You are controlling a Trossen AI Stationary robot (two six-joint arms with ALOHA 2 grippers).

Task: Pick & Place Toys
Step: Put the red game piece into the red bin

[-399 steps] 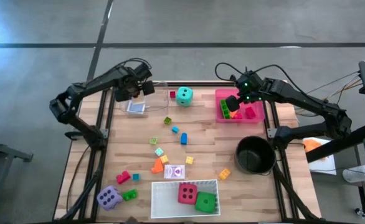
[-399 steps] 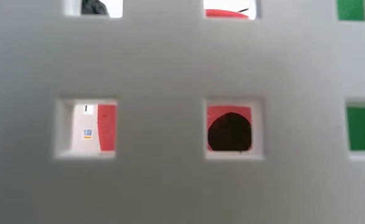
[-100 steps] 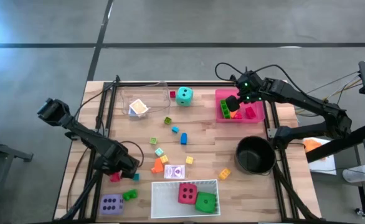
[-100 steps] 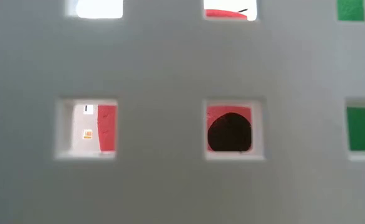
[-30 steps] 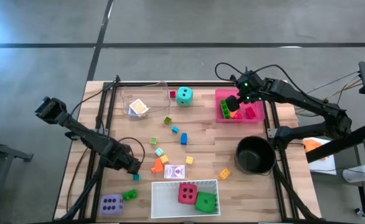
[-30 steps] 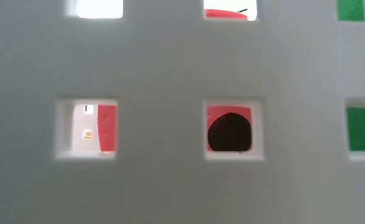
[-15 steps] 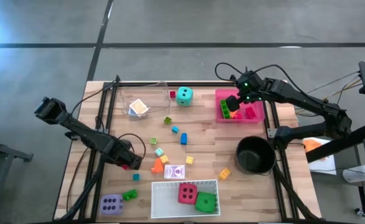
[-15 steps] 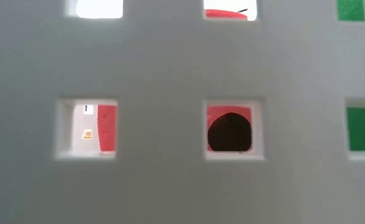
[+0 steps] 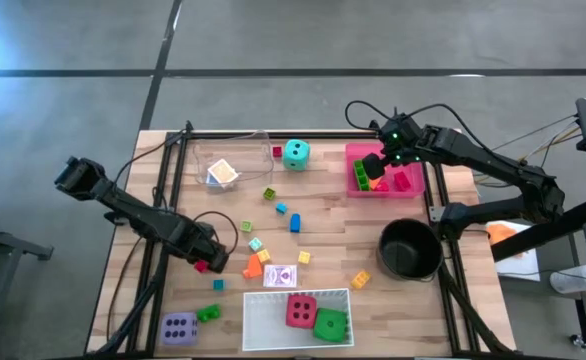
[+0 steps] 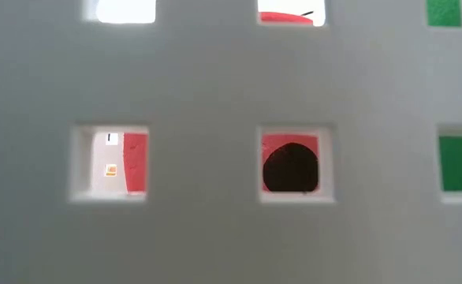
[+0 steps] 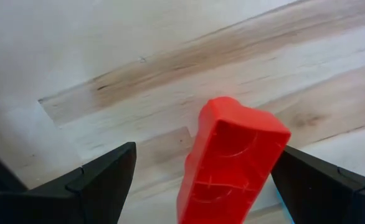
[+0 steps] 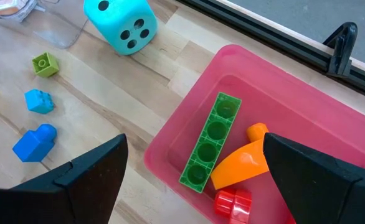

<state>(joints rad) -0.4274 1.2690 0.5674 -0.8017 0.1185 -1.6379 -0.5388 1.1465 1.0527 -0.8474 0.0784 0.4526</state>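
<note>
1. Progress — partly done. The white tray (image 9: pixel 256 325) held the red die (image 9: pixel 299 311) and green die (image 9: pixel 328 324); the pink tray (image 9: pixel 352 155), far from the white tray on the right side, held a long green block (image 12: pixel 210 147), an orange piece (image 12: pixel 241 160) and a red block (image 12: pixel 233 203).
2. Left to do, by judgement: the purple die (image 9: pixel 178 326) just left of the white tray, the teal die (image 9: pixel 295 153) at the far edge, a playing card (image 9: pixel 281 276) touching the tray's far rim, and many small blocks scattered beyond it.
3. The left gripper (image 9: pixel 205 262) hung left of the white tray's far corner, its jaws wide around a red block (image 11: pixel 232 162) on the table (image 9: pixel 333 215).
4. The right gripper (image 9: pixel 378 165) hovered over the pink tray, jaws apart and empty.
5. Change — earlier, the left gripper sat higher and farther from the white tray; it had since come down to the red block. The right arm had not moved.
</note>
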